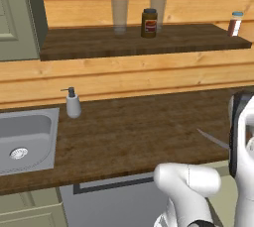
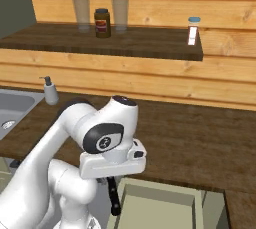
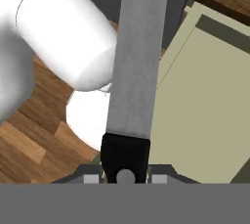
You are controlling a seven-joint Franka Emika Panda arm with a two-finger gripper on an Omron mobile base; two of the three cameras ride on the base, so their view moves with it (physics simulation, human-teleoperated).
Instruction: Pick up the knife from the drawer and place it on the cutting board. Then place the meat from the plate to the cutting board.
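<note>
Knife (image 3: 134, 71) is gripped at its black handle by the closed fingers (image 3: 126, 171), held above the open drawer (image 2: 160, 208) at the wooden surface's (image 2: 190, 138) near edge.

We see the knife (image 3: 133, 61) with a flat silver-grey blade and a black handle. The surface (image 1: 134, 132) is dark brown wood grain, the wall planks (image 1: 149, 72) pale honey. The open drawer (image 2: 165, 203) is beige-olive, the sink (image 1: 25, 139) grey.
</note>
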